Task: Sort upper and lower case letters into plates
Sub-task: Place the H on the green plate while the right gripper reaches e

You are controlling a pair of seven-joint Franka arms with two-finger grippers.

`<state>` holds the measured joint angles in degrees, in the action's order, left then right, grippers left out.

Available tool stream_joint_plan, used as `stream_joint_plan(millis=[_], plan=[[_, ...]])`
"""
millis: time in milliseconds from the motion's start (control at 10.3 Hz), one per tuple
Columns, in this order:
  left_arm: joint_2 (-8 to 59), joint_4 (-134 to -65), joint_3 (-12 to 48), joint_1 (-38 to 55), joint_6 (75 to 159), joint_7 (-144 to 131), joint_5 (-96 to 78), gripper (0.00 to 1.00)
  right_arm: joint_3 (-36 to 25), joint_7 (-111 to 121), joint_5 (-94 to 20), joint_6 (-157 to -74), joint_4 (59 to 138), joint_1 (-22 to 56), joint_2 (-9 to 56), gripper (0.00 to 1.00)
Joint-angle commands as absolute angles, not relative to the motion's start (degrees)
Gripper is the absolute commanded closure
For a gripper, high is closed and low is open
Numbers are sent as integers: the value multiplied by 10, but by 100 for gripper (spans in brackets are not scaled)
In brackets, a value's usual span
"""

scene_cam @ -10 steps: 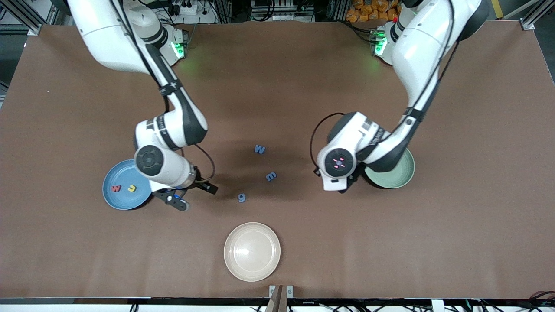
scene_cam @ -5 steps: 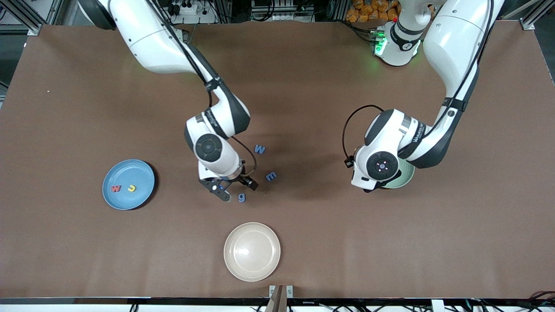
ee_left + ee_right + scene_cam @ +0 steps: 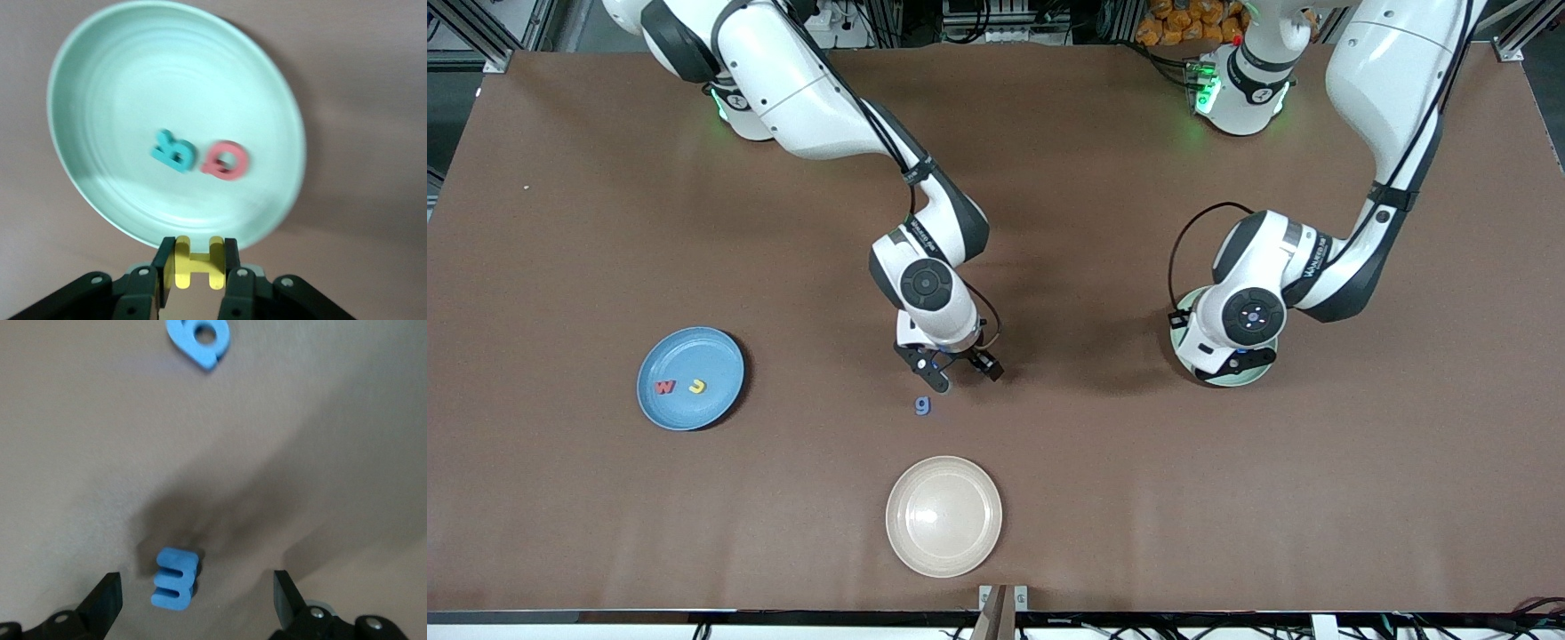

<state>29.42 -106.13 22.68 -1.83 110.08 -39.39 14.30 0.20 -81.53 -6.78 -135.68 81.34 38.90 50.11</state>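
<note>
My left gripper (image 3: pixel 1234 363) is over the pale mint green plate (image 3: pixel 1249 377) and hides most of it. In the left wrist view it (image 3: pixel 193 257) is shut on a yellow H (image 3: pixel 193 262) over the plate's rim (image 3: pixel 80 60). A teal letter (image 3: pixel 173 151) and a red letter (image 3: pixel 227 160) lie in that plate. My right gripper (image 3: pixel 960 372) is open over mid-table, its jaws (image 3: pixel 197 597) either side of a blue E (image 3: pixel 175 579). A blue g (image 3: pixel 922 405) lies nearer the front camera and shows in the right wrist view (image 3: pixel 200 340). The blue plate (image 3: pixel 720 356) holds a red w (image 3: pixel 664 387) and a yellow letter (image 3: pixel 696 385).
A cream-beige plate (image 3: pixel 943 516) sits near the table's front edge, nearer the front camera than the blue g. The right arm's hand covers the table spot where a blue W lay.
The right arm swung from beside the blue plate to mid-table, over the blue E. The left arm carried the yellow H over the mint plate. The blue W and E became hidden in the front view.
</note>
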Motion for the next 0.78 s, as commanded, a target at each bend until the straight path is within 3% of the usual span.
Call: stream_joint_plan(millis=[0,97,194,485,680], plan=[[269,-1103,232,-20,1131,-380,166,69,-4,-865,-74,-1347,794,395,508,0],[270,-1114,232,-22,1147,-382,166,31,-4,-866,-74,-1346,794,402,507,0],[270,-1123,232,-29,1165,-382,166,0,-5,-866,-74,-1346,794,401,507,0],[267,-1117,259,-23,1165,-404,164,0,-10,-887,-68,-1347,794,402,508,0],[273,-1100,324,-18,1165,-530,161,0,-10,-887,-50,-1346,794,403,510,0]])
